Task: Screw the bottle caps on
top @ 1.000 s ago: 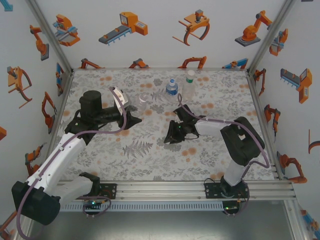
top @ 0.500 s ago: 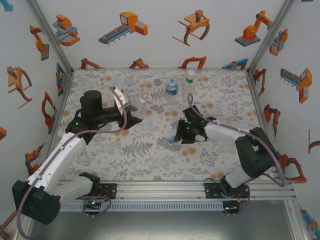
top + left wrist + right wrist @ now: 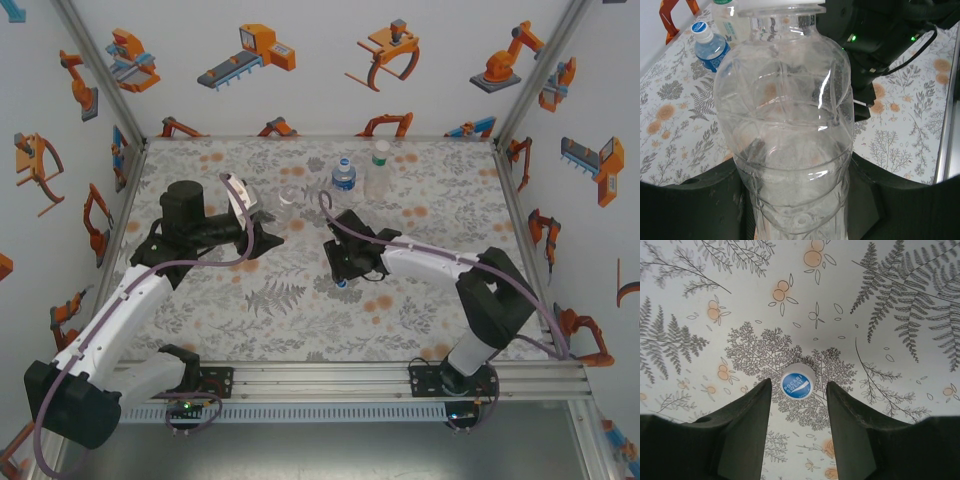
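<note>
A white bottle cap [image 3: 796, 384] with a blue logo lies flat on the patterned mat. My right gripper [image 3: 799, 390] hangs open over it, one finger on each side, neither touching; from above the cap [image 3: 342, 283] sits just under that gripper [image 3: 343, 270]. My left gripper [image 3: 268, 238] is shut on the lower body of the clear unlabelled bottle [image 3: 785, 115], whose neck runs off the top edge. The blue-label bottle [image 3: 343, 175] and the pale green-white bottle [image 3: 378, 170] stand at the back, each with a cap on.
The two capped bottles [image 3: 710, 47] stand close together behind and between the arms. The right arm's wrist [image 3: 880, 45] is just beyond the held bottle. Metal rails and printed walls bound the mat [image 3: 250, 310] on three sides.
My right gripper opened wider, swung right and then back left over the cap, which now lies under it on the mat. The left arm and its bottle stayed put.
</note>
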Tool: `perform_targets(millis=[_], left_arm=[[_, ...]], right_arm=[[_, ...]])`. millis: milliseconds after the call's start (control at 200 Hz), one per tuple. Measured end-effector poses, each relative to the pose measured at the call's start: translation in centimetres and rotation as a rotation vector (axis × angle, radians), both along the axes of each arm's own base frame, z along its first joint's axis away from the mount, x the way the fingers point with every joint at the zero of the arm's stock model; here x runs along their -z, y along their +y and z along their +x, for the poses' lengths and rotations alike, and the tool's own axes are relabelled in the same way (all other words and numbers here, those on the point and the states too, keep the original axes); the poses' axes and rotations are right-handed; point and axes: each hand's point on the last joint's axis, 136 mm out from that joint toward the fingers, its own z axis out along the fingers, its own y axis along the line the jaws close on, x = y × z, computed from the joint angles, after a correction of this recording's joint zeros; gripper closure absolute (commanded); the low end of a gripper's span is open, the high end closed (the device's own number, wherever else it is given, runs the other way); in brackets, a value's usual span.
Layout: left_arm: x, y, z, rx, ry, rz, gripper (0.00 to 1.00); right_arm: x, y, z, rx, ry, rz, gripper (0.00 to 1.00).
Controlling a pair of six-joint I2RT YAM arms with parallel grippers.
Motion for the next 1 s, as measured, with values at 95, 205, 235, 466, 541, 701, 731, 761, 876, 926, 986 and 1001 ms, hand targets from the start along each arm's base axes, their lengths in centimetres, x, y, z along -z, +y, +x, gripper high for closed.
perform_targets(millis=[95,205,235,466,541,701,731,761,876,926,986,1001], left_arm=[[0.0,0.0,0.0,0.000,0.000,0.000,1.00],[0.0,0.0,0.0,0.000,0.000,0.000,1.00],[0.0,0.0,0.0,0.000,0.000,0.000,1.00],[0.0,0.0,0.0,0.000,0.000,0.000,1.00],[0.0,0.0,0.0,0.000,0.000,0.000,1.00],[0.0,0.0,0.0,0.000,0.000,0.000,1.00],[0.0,0.0,0.0,0.000,0.000,0.000,1.00],[0.0,0.0,0.0,0.000,0.000,0.000,1.00],[0.0,0.0,0.0,0.000,0.001,0.000,1.00],[0.0,0.0,0.0,0.000,0.000,0.000,1.00],[0.0,0.0,0.0,0.000,0.000,0.000,1.00],[0.0,0.0,0.0,0.000,0.000,0.000,1.00]], right_arm=[[1.4,0.3,-0.5,-0.023,0.020,-0.035,0.53],[2.4,0.4,-1.0,-0.039,0.036,-0.062,0.54],[2.6,0.4,-1.0,-0.041,0.038,-0.065,0.55],[2.6,0.5,-0.7,-0.041,0.022,-0.081,0.58],[2.6,0.5,-0.6,-0.043,0.016,-0.085,0.59],[2.5,0.5,-0.5,-0.050,0.018,-0.093,0.60],[2.4,0.5,-0.5,-0.052,0.020,-0.094,0.61],[2.4,0.5,-0.5,-0.052,0.020,-0.094,0.61],[2.3,0.5,-0.7,-0.058,0.024,-0.100,0.62],[2.2,0.5,-0.7,-0.059,0.025,-0.101,0.63],[2.1,0.6,-0.6,-0.061,0.025,-0.101,0.63],[2.1,0.6,-0.6,-0.061,0.025,-0.102,0.63]])
